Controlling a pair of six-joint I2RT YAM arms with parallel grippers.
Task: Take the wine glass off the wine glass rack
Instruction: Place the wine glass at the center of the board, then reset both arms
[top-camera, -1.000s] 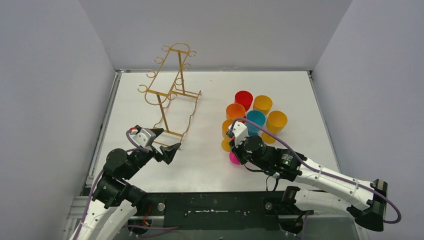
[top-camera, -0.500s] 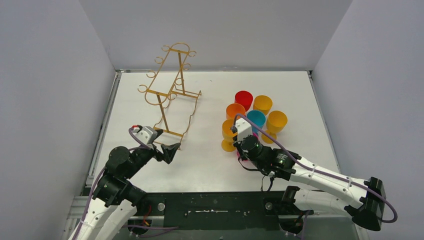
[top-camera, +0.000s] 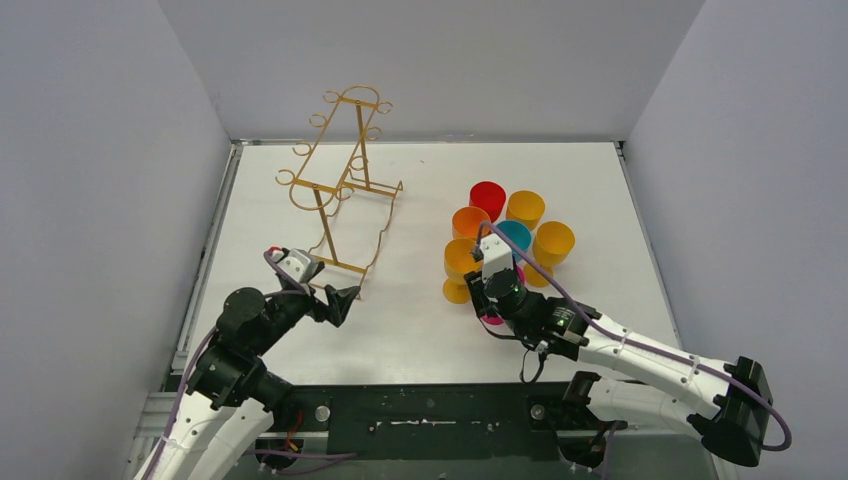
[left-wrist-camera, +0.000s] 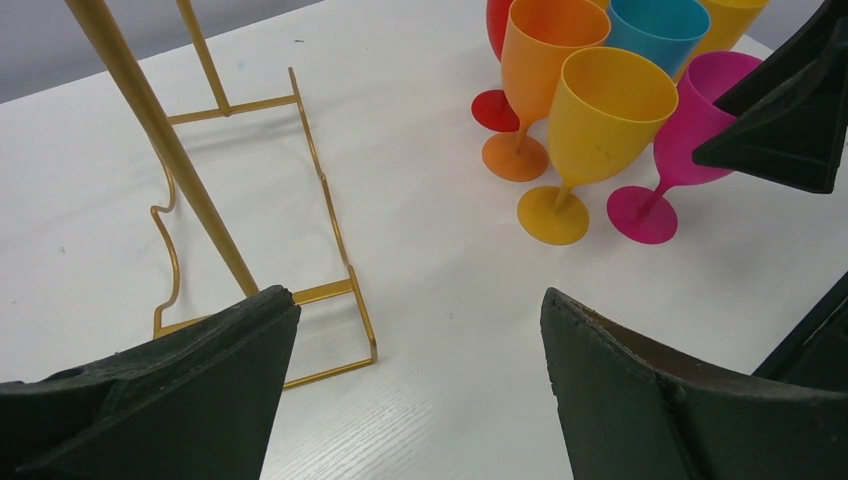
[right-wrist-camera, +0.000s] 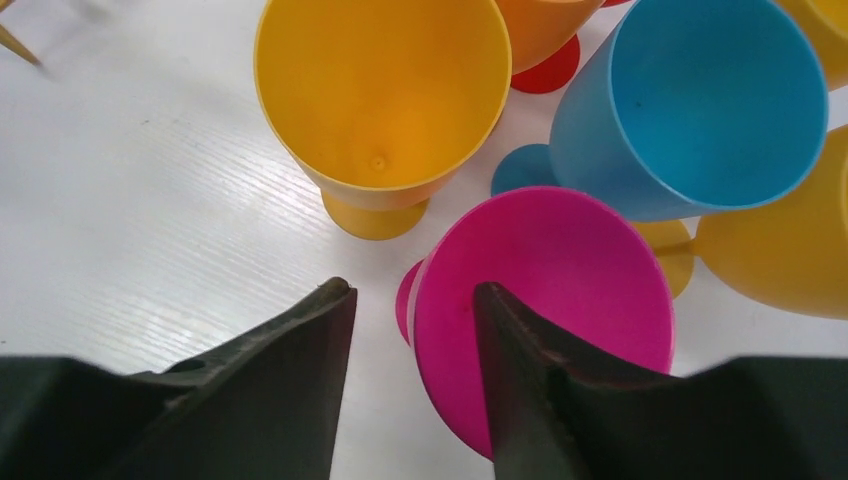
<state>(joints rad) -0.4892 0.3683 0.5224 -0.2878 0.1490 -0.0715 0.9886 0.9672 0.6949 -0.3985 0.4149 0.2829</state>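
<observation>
Right of the wine glass rack (top-camera: 345, 186), well apart from it, the pink wine glass (right-wrist-camera: 560, 290) stands upright on the table (top-camera: 420, 320), at the near edge of a cluster of coloured glasses (top-camera: 520, 225). The right gripper (right-wrist-camera: 410, 290) sits directly over it. Its jaws, pinched together a second ago, have just parted to a narrow gap: one finger is outside the bowl and the other is over its mouth, with bare table showing between the outer finger and the rim. That reads as a release, so the glass now seems to rest on its own foot. Over the same second the wrist has shifted a little farther from the rack, toward the cluster. Every hook on the rack is bare, so no glass hangs there yet. Just beside the rack's near corner, the left gripper (left-wrist-camera: 418, 300) hangs wide and empty.
</observation>
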